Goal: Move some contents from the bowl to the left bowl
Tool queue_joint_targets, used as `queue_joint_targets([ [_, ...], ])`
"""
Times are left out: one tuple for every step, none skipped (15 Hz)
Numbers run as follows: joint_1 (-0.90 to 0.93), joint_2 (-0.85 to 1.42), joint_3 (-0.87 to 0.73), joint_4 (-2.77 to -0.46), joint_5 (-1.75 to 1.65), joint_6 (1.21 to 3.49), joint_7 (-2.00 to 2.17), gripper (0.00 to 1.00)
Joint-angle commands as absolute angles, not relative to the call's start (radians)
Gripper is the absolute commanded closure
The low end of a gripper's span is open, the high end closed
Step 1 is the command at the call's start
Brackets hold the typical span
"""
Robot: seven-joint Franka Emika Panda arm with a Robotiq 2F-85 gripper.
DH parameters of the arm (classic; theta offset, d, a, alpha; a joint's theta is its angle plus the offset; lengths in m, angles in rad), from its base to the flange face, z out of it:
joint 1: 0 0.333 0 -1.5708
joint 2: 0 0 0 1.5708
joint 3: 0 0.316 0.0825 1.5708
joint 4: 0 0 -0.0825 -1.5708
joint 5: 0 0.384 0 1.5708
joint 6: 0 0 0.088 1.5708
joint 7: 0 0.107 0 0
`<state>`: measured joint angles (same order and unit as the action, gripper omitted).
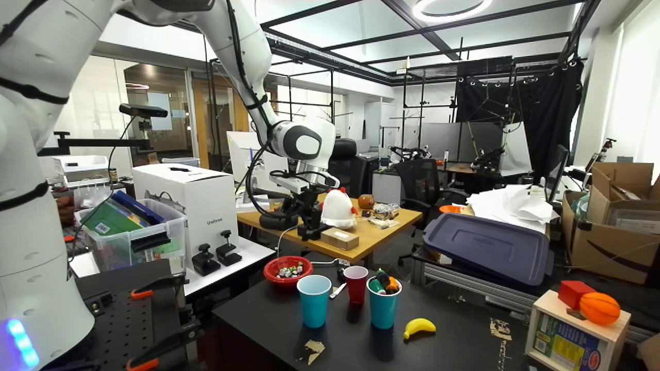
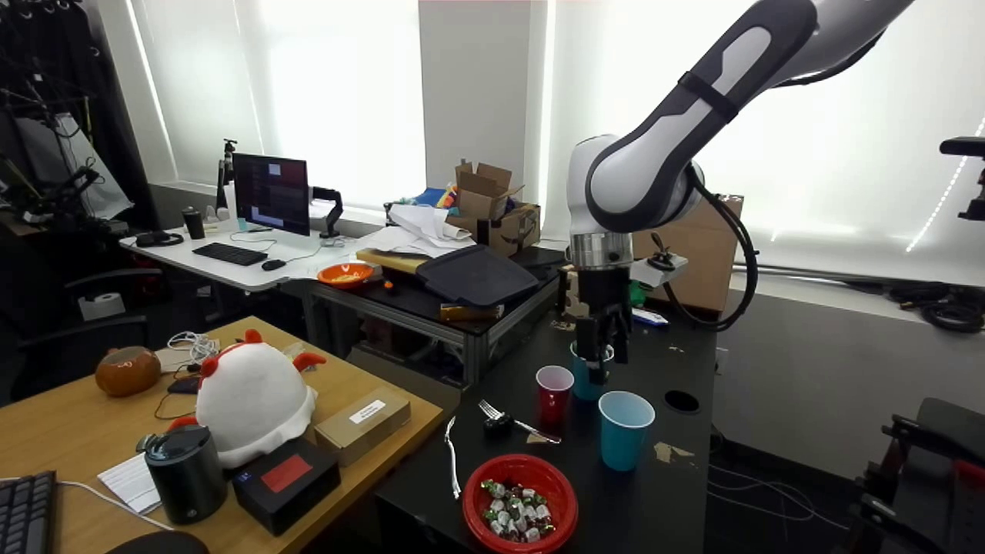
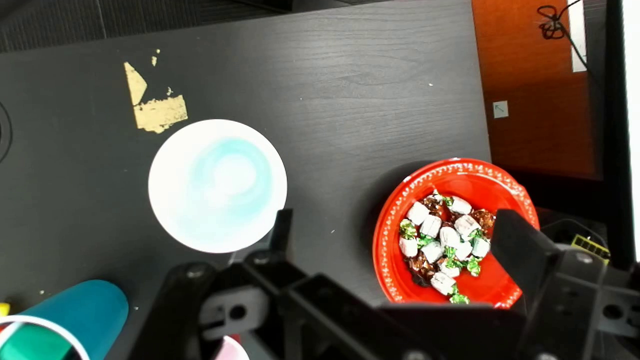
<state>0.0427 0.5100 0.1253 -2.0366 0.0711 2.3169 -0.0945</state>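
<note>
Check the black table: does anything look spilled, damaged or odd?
Yes: ragged tan patches mar the black table beside the empty blue cup, perhaps torn tape or worn surface. No candies look spilled from the red bowl.

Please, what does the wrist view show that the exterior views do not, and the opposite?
Only the wrist view: the inside bottom of the empty blue cup and a small label with an arrow.
Only the exterior views: the white plush toy, small cardboard box and robot arm.
Shared: that cup, the red bowl with wrapped candies, the filled blue cup, the red cup and the open gripper.
</note>
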Motion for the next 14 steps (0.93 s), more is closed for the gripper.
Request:
queue_joint_targets([
  [0.049,0.511,0.119,-2.034,0.075,2.314,-0.097,0.00],
  [0.049,0.511,0.119,-2.034,0.075,2.314,-0.097,0.00],
  [0.049,0.511,0.119,-2.034,0.075,2.314,-0.097,0.00],
  [0.054,0.512,0.115,-2.032,0.067,2.312,-0.088,0.00],
  [0.053,0.513,0.117,-2.032,0.067,2.314,-0.097,0.00],
  [0.057,0.514,0.114,-2.032,0.059,2.322,-0.093,0.00],
  [0.058,0.516,0.114,-2.032,0.054,2.328,-0.096,0.00],
  [0.061,0.519,0.112,-2.032,0.046,2.340,-0.095,0.00],
  [0.062,0.520,0.112,-2.035,0.042,2.355,-0.098,0.00],
  [0.063,0.522,0.112,-2.035,0.037,2.375,-0.103,0.00],
  [0.065,0.525,0.110,-2.035,0.029,2.400,-0.101,0.00],
  [0.065,0.527,0.111,-2.035,0.024,2.421,-0.106,0.00],
  [0.089,0.619,0.106,-1.922,0.006,2.425,-0.080,0.00],
  [0.100,0.647,0.107,-1.889,-0.006,2.444,-0.076,0.00],
])
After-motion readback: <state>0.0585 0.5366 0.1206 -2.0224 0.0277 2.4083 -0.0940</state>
